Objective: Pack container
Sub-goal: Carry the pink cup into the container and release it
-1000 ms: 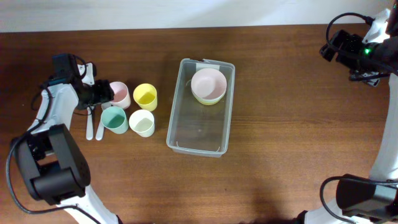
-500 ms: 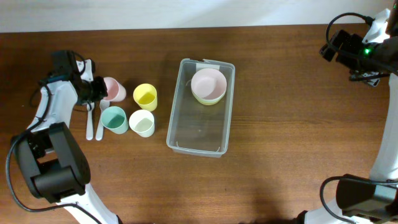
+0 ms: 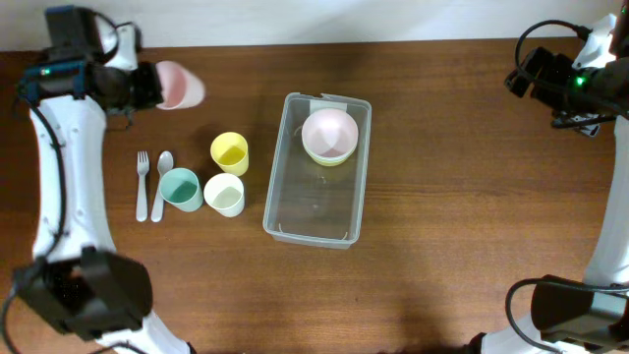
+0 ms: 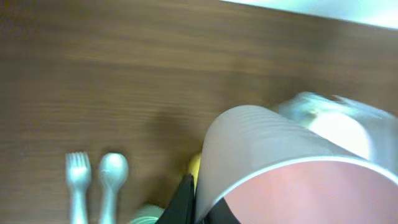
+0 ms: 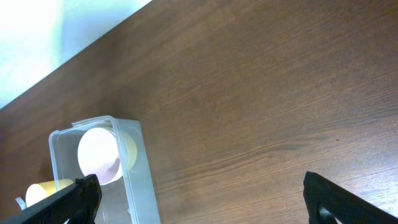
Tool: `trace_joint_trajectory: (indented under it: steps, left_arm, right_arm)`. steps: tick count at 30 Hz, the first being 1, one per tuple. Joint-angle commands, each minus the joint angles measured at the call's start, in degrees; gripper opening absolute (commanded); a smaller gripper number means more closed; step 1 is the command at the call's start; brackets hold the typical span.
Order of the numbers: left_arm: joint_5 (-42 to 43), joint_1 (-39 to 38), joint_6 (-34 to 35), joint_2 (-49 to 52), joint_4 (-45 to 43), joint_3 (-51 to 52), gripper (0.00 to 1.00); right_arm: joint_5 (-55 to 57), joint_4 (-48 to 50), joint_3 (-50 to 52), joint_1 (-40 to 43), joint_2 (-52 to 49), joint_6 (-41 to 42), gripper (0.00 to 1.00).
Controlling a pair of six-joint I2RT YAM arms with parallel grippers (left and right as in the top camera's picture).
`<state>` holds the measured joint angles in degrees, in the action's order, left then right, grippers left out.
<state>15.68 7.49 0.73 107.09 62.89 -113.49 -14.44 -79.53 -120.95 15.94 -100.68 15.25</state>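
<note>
Left gripper (image 3: 147,87): closed on the pink cup (image 3: 179,86), which hangs tipped on its side at the table's far left, base turned toward the container's side; the left wrist view shows the pink cup (image 4: 273,162) filling the frame's lower right.
Right gripper (image 3: 536,79): jaws spread wide, nothing between them, over bare wood at the far right (image 5: 200,186).
Container (image 3: 280,202): clear bin at mid-table, resting flat.
Contents: pink bowl (image 3: 329,130) nested in a yellow-green bowl (image 3: 330,157), both in the far half; near half bare.
Bearing: container lies to the left gripper's right and somewhat nearer the robot, well apart.
Long axis: runs near-to-far across the table, slightly skewed.
Nearer arm: left, by a modest margin, and it carries the load.
Between gripper and container: yellow cup (image 3: 229,151), teal cup (image 3: 181,188), white cup (image 3: 224,195); fork (image 3: 142,185) and spoon (image 3: 160,182) just left of them.
Judgement: carry must pass rightward above the standing cups; the bare near half looks like the likeliest drop spot.
</note>
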Motion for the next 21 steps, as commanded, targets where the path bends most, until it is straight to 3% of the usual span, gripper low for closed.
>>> trace_joint_trajectory:
  steps: [1,5,11,21]
  left_arm:
    - [1.9,-6.4,-0.1,-2.6,4.1,-0.9,0.01]
    - [1.5,-14.9,-0.3,-1.6,9.6,0.4,0.01]
    - [-7.9,-25.3,-0.2,-0.1,6.3,7.6,0.01]
    - [-9.9,-29.5,1.4,4.9,2.4,15.8,0.01]
  right_arm:
    - [-0.1,0.0,-0.1,0.2,-0.3,0.3,0.99]
    - [-0.1,0.0,-0.1,0.2,-0.3,0.3,0.99]
    - [-0.1,0.0,-0.1,0.2,-0.3,0.3,0.99]
    - [-0.1,0.0,-0.1,0.2,-0.3,0.3,0.99]
